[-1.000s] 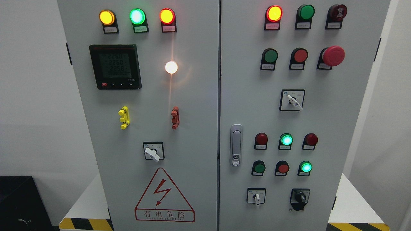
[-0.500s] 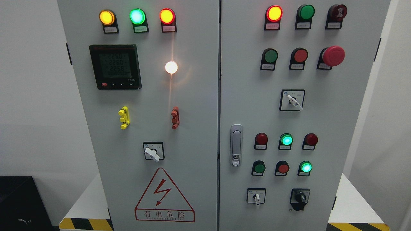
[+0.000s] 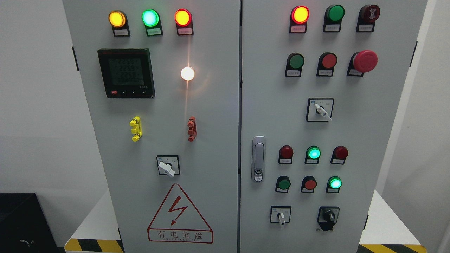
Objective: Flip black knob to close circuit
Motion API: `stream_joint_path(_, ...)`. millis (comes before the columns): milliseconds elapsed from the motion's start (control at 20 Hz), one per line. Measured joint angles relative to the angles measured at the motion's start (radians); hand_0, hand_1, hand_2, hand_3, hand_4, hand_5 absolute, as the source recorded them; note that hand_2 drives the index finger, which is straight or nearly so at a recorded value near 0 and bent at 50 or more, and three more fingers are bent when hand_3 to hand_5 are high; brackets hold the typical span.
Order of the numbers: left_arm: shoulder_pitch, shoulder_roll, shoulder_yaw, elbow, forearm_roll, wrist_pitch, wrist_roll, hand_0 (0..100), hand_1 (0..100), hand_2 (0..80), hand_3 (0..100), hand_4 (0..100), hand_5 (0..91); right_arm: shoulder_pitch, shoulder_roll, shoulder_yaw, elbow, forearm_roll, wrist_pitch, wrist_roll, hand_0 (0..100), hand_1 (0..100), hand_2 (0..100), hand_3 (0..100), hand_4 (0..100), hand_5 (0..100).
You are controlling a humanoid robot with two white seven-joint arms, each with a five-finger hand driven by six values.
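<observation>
The black knob (image 3: 329,215) sits low on the right cabinet door (image 3: 351,140) — its handle upright; no hand shows, so the fingers' state cannot be told.

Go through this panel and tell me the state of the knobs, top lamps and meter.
black knob: untouched, no hand near
white selector: handle angled down-right
top amber lamp: lit
top-left green lamp: lit
top-right green lamp: unlit
meter: display on

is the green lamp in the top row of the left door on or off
On. The green lamp glows bright, with a pale washed-out centre, between the lit yellow lamp and red lamp.
</observation>
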Motion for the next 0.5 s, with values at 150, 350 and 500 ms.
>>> stream_joint_path(150, 0.0, 0.0, 0.0, 0.0, 0.0, 0.0, 0.0, 12, 56, 0.0, 0, 0, 0.0, 0.002, 0.001, 0.013, -0.06, 0.005, -0.002, -0.06, 0, 5, 31, 49, 45, 36)
stream_joint_path(350, 0.0, 0.0, 0.0, 0.0, 0.0, 0.0, 0.0, 12, 56, 0.0, 0, 0, 0.0, 0.003, 0.001, 0.046, -0.135, 0.042, -0.056, -0.163, 0, 5, 45, 66, 57, 48)
stream_joint_path(500, 0.0, 0.0, 0.0, 0.0, 0.0, 0.0, 0.0, 12, 56, 0.0, 0, 0, 0.0, 0.002, 0.001, 0.066, -0.181, 0.106, -0.111, -0.252, 0, 5, 52, 73, 62, 57)
